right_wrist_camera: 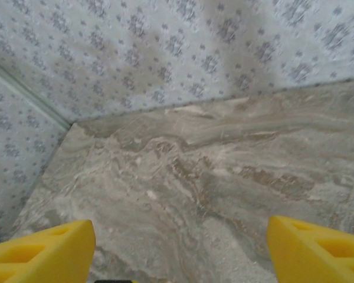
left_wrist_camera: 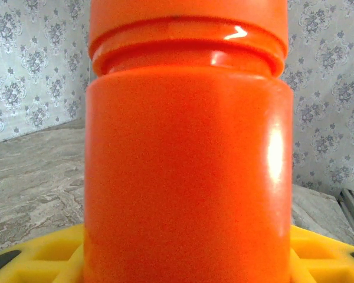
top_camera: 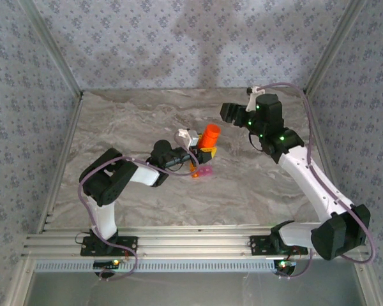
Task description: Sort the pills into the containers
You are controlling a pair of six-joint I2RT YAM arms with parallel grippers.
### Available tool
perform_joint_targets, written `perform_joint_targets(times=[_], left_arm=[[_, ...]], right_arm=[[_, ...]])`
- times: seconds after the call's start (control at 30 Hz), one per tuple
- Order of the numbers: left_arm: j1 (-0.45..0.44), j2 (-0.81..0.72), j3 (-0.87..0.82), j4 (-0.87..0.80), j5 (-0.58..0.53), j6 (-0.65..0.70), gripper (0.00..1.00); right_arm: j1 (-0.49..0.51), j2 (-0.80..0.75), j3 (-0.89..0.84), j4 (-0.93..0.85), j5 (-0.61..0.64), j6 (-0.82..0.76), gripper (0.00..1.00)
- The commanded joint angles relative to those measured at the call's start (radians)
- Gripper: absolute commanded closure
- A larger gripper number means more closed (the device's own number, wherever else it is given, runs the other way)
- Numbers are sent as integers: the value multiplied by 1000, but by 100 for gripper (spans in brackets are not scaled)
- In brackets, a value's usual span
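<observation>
— Well, what are we counting on the table [top_camera: 134,121]?

— We are counting two arms, the left arm [top_camera: 112,182] and the right arm [top_camera: 313,175], one orange bottle [top_camera: 210,135], and one pair of containers [top_camera: 200,171]. These are two tiny translucent boxes joined side by side, the orange box [top_camera: 195,171] on the left and the pink box [top_camera: 207,171] on the right.

— Where are they sitting?

— Around mid-table, just on the near side of the left gripper [top_camera: 202,148], which is overlapping the orange one's far edge from above. We are not making out any pills; they are too small to tell.

— And what are the hands doing?

— The left gripper is clamping the bottle low on its body, with its yellow fingers [left_wrist_camera: 41,256] partly open and pressing on either side. The capped bottle is leaning toward the far right and is hiding much of the table from the left wrist camera. The right gripper [top_camera: 232,113] is hanging over the far right, only a short gap from the bottle. Its fingertips [right_wrist_camera: 318,247] are standing wide with nothing between them, over bare marble.

— And around it all?

— Patterned walls [top_camera: 179,38] are enclosing three sides, and a metal rail [top_camera: 191,244] is running along the near edge.
</observation>
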Motion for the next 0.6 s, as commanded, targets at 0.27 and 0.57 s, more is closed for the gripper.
perform_joint_targets(times=[0.27, 0.57], left_arm=[[9, 7, 47, 14, 28, -4, 100], [8, 14, 58, 7, 32, -9, 100]], right_arm=[[-29, 74, -65, 18, -367, 12, 24], [-7, 95, -63, 14, -423, -12, 29]])
